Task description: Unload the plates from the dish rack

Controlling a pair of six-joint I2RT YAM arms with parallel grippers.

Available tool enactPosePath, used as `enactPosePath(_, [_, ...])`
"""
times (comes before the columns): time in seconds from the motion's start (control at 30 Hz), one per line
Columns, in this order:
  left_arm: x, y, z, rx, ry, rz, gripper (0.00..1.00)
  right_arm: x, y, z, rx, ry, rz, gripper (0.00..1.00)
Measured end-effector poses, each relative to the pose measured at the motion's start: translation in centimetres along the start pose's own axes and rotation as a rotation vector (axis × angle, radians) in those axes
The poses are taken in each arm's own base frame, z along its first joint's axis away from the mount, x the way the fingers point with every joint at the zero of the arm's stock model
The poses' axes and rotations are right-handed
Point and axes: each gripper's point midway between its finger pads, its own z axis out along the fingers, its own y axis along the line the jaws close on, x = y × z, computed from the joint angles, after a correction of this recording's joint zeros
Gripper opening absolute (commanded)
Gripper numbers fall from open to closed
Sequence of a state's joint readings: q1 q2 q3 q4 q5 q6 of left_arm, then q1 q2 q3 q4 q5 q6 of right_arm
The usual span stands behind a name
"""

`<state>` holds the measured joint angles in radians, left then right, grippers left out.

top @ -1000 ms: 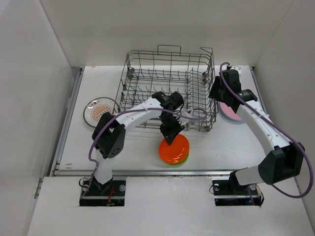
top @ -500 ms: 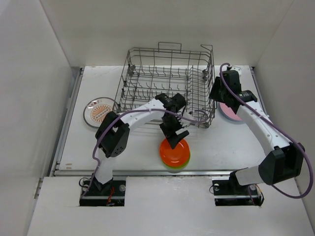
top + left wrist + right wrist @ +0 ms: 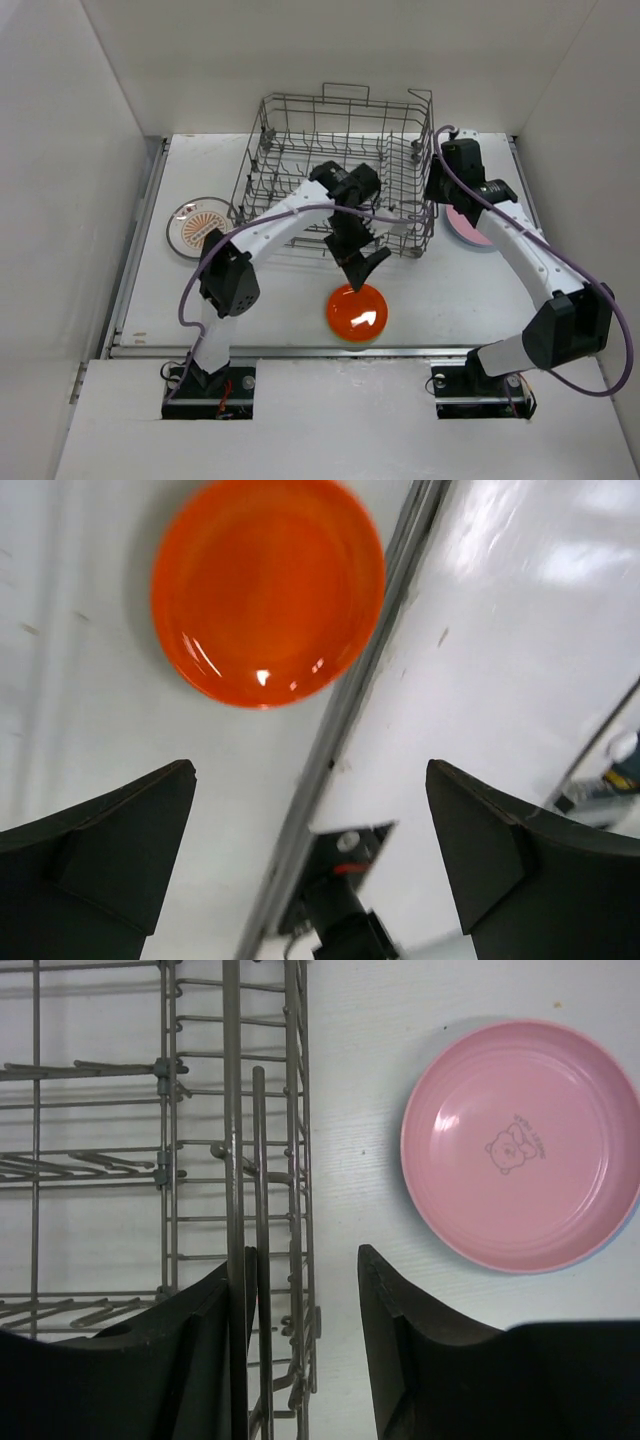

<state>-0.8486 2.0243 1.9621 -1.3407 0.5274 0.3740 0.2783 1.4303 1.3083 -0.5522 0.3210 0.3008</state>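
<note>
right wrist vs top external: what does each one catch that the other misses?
Only right wrist: the bear print on the pink plate, and the dish rack's side wires standing between the fingers of the right end effector.
Only top external: the orange plate, the sunburst plate left of the dish rack, and the left end effector, open near the orange plate.
Both: the dish rack, the pink plate and the right end effector.
</note>
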Motion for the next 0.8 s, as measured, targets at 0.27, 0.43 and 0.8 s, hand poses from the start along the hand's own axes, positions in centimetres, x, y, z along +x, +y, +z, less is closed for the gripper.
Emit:
enactPosePath(0.27, [-2.0,-2.8,-10.4,-0.03,-0.363,0.124,1.0,-1.4,-0.6,0.8,0.031,-0.042,-0.171,0.0])
enactPosePath(0.43, [-1.3,-4.2,-12.3,-0.001,-0.419,0.112,1.0,-2.2,-0.9,1.2,0.045,-0.07,-0.249,0.03])
enactPosePath(0.8, [3.8,10.5,-20.3,-0.357,-0.637,-0.494,1.0,-7.1,-1.8,2.3,0.18,-0.161,-0.225,1.0])
